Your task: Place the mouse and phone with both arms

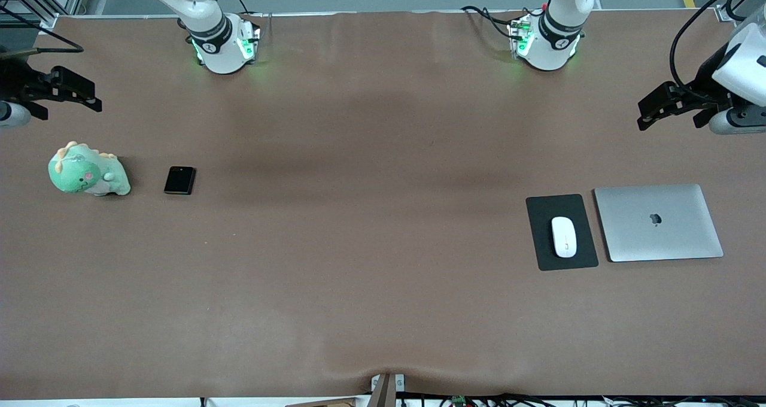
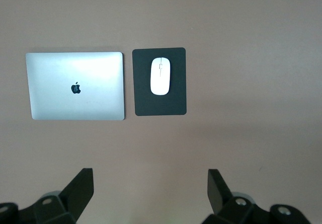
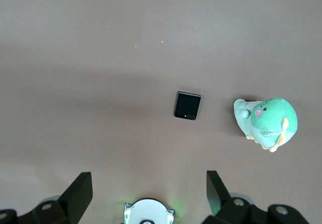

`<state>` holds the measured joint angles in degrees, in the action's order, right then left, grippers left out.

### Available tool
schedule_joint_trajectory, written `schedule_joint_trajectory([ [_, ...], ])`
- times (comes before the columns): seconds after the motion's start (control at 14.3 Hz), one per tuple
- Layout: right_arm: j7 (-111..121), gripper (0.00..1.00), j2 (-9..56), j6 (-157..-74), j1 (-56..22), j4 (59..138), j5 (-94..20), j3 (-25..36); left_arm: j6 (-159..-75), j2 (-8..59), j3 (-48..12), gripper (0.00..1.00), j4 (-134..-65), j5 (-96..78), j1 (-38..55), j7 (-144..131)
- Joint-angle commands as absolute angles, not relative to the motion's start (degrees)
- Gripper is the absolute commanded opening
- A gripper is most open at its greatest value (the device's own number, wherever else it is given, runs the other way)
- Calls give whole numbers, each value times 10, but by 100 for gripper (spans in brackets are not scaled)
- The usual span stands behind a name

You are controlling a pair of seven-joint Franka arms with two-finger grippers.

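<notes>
The white mouse [image 1: 564,236] lies on a dark pad [image 1: 541,215] toward the left arm's end of the table. It also shows in the left wrist view [image 2: 160,76]. The black phone [image 1: 179,180] lies flat on the table toward the right arm's end, and shows in the right wrist view [image 3: 187,105]. My left gripper [image 1: 649,111] is open and empty, held high over the table's end beside the laptop. It is also in its wrist view [image 2: 151,186]. My right gripper [image 1: 90,99] is open and empty, held high over the other end, and shows in its wrist view [image 3: 149,186].
A closed silver laptop [image 1: 658,221] lies beside the pad, toward the left arm's end. A green dinosaur plush [image 1: 87,170] lies beside the phone, toward the right arm's end. The right arm's base [image 3: 148,213] shows under the right gripper. A brown cloth covers the table.
</notes>
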<state>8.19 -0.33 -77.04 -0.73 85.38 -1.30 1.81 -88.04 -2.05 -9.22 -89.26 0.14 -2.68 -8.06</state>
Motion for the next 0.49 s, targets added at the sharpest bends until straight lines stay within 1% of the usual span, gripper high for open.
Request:
schedule_joint_trajectory([
  [0.0, 79, 100, -25, -785, 3, 881, -14, 14, -878, -25, -90, 100, -890, 1, -25, -78],
  [0.42, 79, 100, -22, -793, 17, 881, -24, 14, -875, -25, -91, 100, -890, 1, -25, -78],
])
